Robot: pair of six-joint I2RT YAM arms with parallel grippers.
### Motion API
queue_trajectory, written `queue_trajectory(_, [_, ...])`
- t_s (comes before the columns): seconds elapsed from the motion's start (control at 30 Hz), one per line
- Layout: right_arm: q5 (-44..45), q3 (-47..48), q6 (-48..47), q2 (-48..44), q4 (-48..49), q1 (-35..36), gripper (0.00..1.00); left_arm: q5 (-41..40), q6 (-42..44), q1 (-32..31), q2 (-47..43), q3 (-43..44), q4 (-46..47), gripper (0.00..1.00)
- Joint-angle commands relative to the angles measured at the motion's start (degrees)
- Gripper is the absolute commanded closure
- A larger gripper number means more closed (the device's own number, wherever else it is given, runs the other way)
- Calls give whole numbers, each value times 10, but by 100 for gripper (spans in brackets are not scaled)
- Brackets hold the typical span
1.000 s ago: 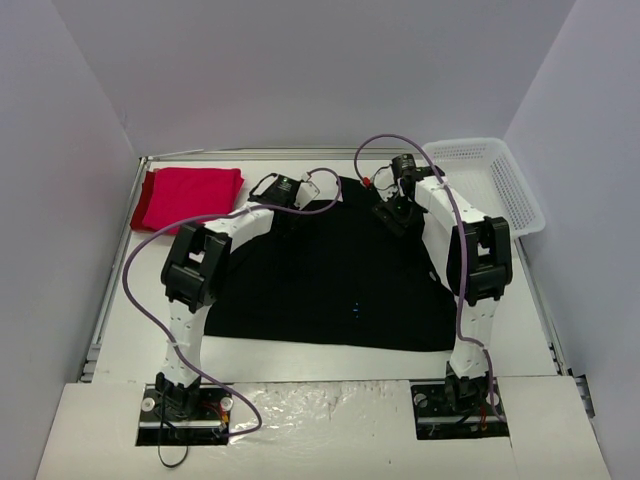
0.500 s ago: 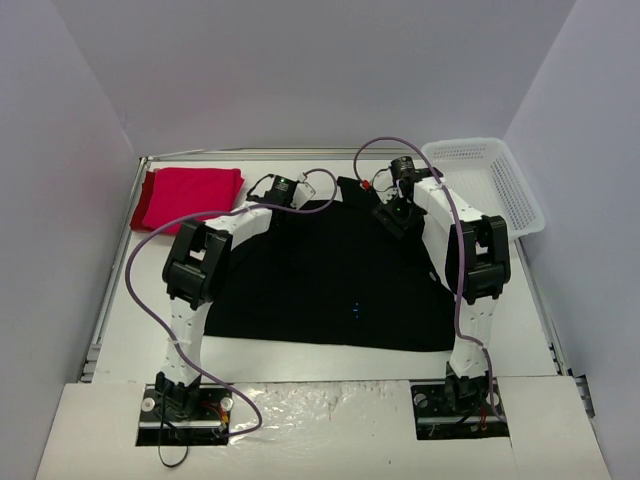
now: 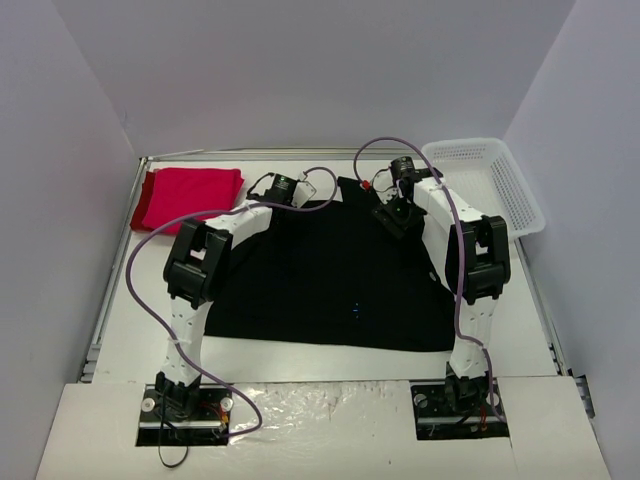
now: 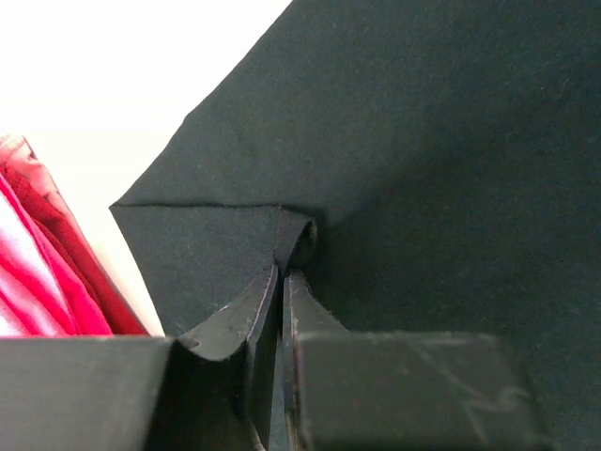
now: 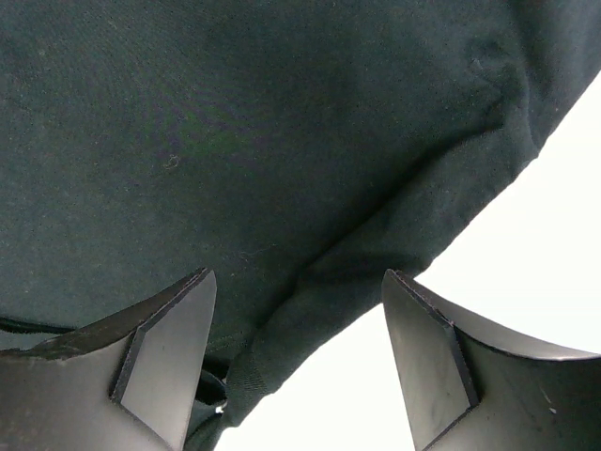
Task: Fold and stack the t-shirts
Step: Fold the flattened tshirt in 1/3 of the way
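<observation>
A large black t-shirt (image 3: 330, 280) lies spread flat mid-table, with a tiny blue mark (image 3: 357, 308) on it. My left gripper (image 3: 306, 200) is at its far left corner. In the left wrist view the left gripper (image 4: 282, 272) is shut on a small raised fold of the black t-shirt (image 4: 394, 141). My right gripper (image 3: 392, 217) is over the shirt's far right edge. In the right wrist view the right gripper (image 5: 297, 274) stands open, straddling the black t-shirt's hem (image 5: 376, 235). A folded red t-shirt (image 3: 187, 195) lies at the far left, its edge (image 4: 38, 282) close beside my left fingers.
A white mesh basket (image 3: 495, 180) stands at the far right corner. Purple cables loop over both arms. White walls enclose the table on three sides. The table's bare white surface (image 3: 130, 300) shows to the left of the black shirt.
The left gripper has shut on the black shirt's far left corner, pinching up a fold. The right arm has shifted only slightly and stays open.
</observation>
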Motion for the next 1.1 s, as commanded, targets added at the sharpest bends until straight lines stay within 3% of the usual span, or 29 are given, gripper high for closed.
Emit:
queue_trajectory(0.0, [14,-6,-3,2,-12,1,33,10,-8,6,-7,30,-17,98])
queue_trajectory(0.23, [-2,6,-1,-18,-10,-1,33,12,-9,13,-28,28,-20,98])
queue_trajectory(0.63, [-71,118,18,-24,-13,0,32,35,-3,60,-97,9,-52,98])
queue_trajectory(0.77, [-88,161,29,7,-10,-2,34,46,-1,75,-116,0,-60,97])
queue_trajectory(1.07, [-118,364,62,157,-12,-10,35,59,6,89,-164,-45,-69,98])
